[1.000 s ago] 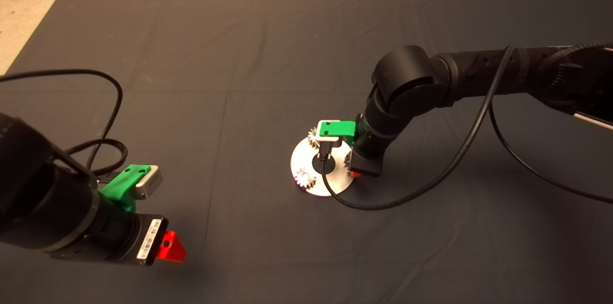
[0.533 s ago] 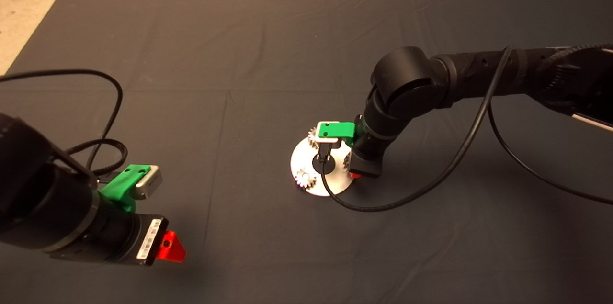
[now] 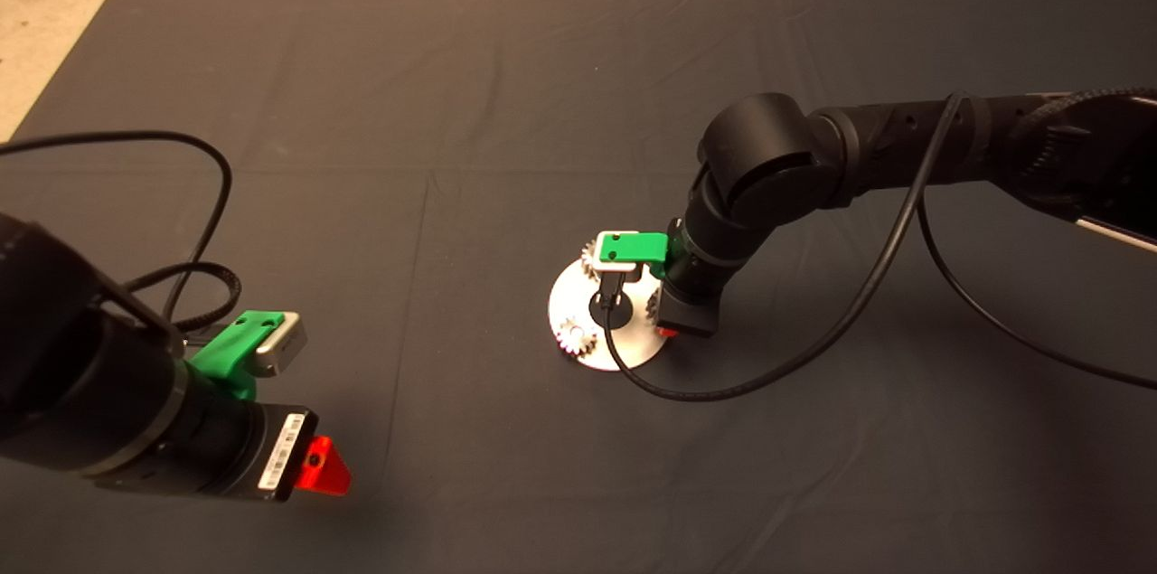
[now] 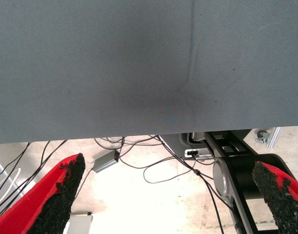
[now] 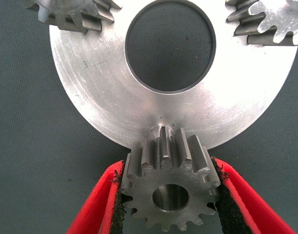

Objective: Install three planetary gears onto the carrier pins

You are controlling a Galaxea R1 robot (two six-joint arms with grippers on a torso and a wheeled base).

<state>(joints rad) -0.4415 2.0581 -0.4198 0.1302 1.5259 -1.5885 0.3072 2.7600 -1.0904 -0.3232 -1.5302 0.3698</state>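
- Right end effector (image 5: pixel 167 195) pinches a gear (image 5: pixel 167 181) between its pads, over the disc's (image 5: pixel 90 92) rim beside a carrier pin (image 5: pixel 161 130).
- Two other gears (image 3: pixel 575 336) sit on the disc.
- Left end effector (image 4: pixel 168 195), spread wide, hangs over the surface's (image 3: pixel 362 104) near-left edge.

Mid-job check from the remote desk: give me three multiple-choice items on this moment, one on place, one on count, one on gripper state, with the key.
1. Where is the gear that the right gripper holds?
A. by the disc's rim, over a pin
B. lying on the mat far from the disc
C. inside the centre hole

2. How many gears sit on the disc, apart from the held one?
A. none
B. two
C. three

3. What is the left gripper doing?
A. gripping a gear
B. pressing on the disc
C. open, holding nothing

Key: A, the held gear sits at the rim with a pin just past it; B, two gears on the far side; C, fingers apart over the mat's edge.
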